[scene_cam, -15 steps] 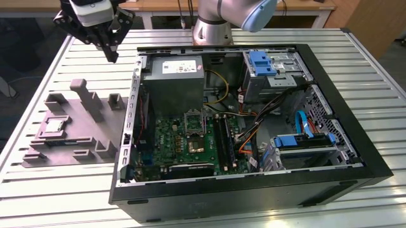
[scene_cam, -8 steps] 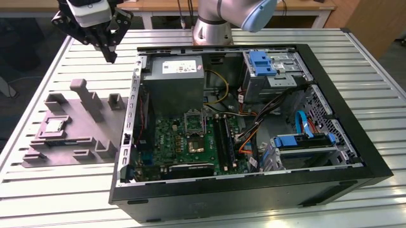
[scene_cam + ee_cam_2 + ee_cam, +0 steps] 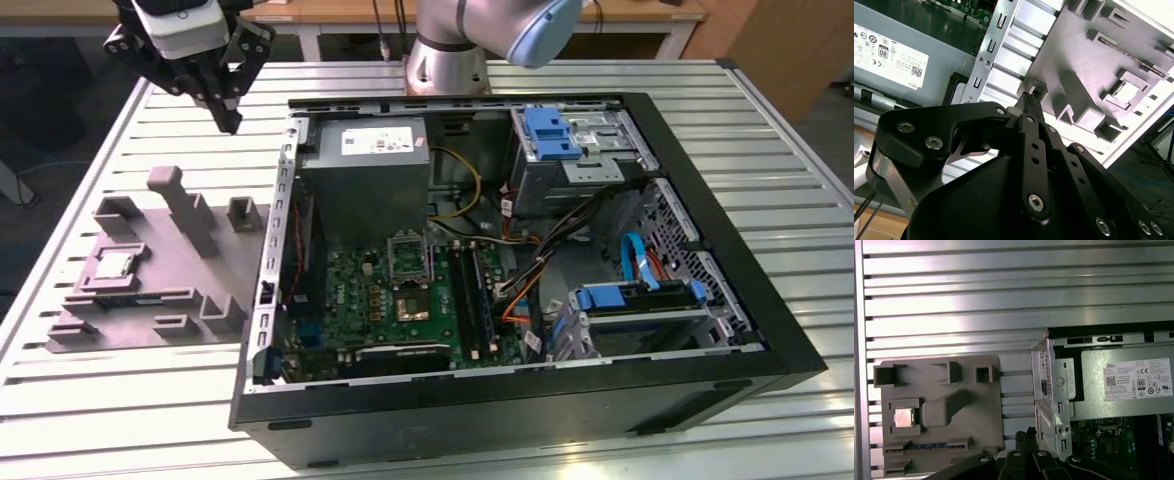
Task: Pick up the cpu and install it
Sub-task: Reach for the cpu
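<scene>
Claw: the claw (image 3: 230,122) hangs above the desk (image 3: 134,400), outside the computer case (image 3: 534,405), off the case corner where the power supply sits. Its fingers are narrow, with the tips drawn together and nothing between them.
Claw in the second wrist view: the joined tips (image 3: 1026,97) point down at the strip of desk between the case wall and the grey holder (image 3: 1079,65).
Cpu: the cpu (image 3: 114,265) lies flat, silver top up, in a square pocket of the grey holder (image 3: 174,300). It is outside the case and well apart from the claw.
Cpu in both wrist views: it sits alone in its pocket (image 3: 1126,93) (image 3: 903,417), with no finger touching it.
Holder: it rests on the desk just beside the case, on the exterior view's left.
Case: it lies on its side with the panel off and its inside open to view.
Power supply: the grey box with a white label (image 3: 363,175) sits inside the case, at the corner nearest the claw.
Motherboard: the green board (image 3: 360,290) lies flat on the case floor, next to the power supply.
Socket frame: a silver frame with a dark centre (image 3: 404,247) sits on the board inside the case, with no chip visible in it.
Arm: its base (image 3: 447,65) stands on the desk behind the case.
</scene>
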